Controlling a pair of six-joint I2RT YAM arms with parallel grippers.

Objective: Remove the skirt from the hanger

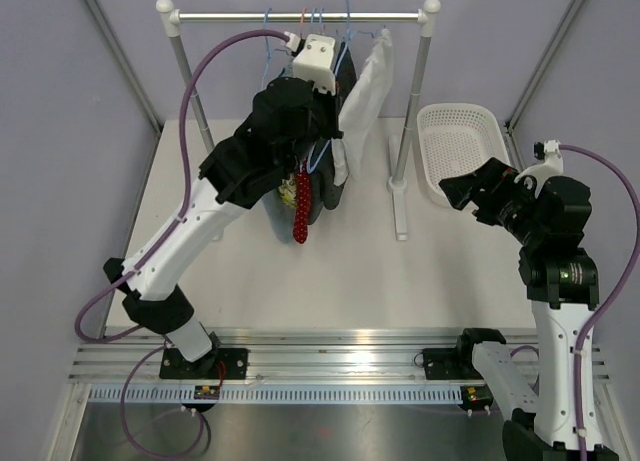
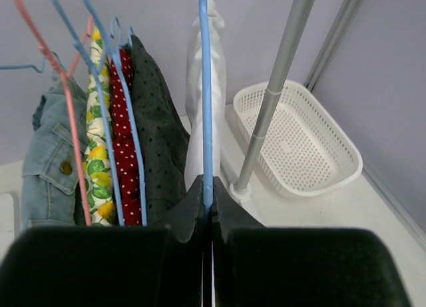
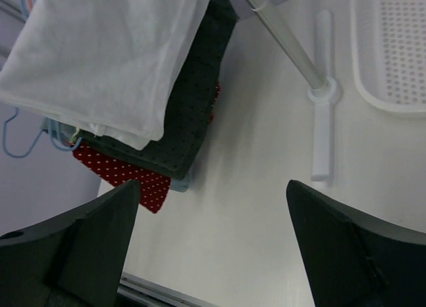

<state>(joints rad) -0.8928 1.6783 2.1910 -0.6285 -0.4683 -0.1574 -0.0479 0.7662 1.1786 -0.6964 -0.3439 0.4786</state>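
Observation:
A white skirt (image 1: 366, 99) hangs on a blue hanger (image 2: 206, 87) at the right end of the row on the rack rail (image 1: 300, 17). It also shows in the left wrist view (image 2: 218, 87) and the right wrist view (image 3: 106, 60). My left gripper (image 2: 207, 187) is shut on the blue hanger's wire, up by the rail (image 1: 343, 69). My right gripper (image 1: 465, 186) is open and empty, right of the rack post and in front of the basket. In its own view (image 3: 213, 185) it looks at the skirt's hem from a distance.
Beside the skirt hang a dark dotted garment (image 2: 160, 140), a red polka-dot one (image 2: 123, 154), a lemon print (image 2: 100, 167) and a denim piece (image 2: 46, 160). The right rack post (image 1: 410, 111) and its foot (image 3: 321, 134) stand between skirt and white basket (image 1: 455, 107).

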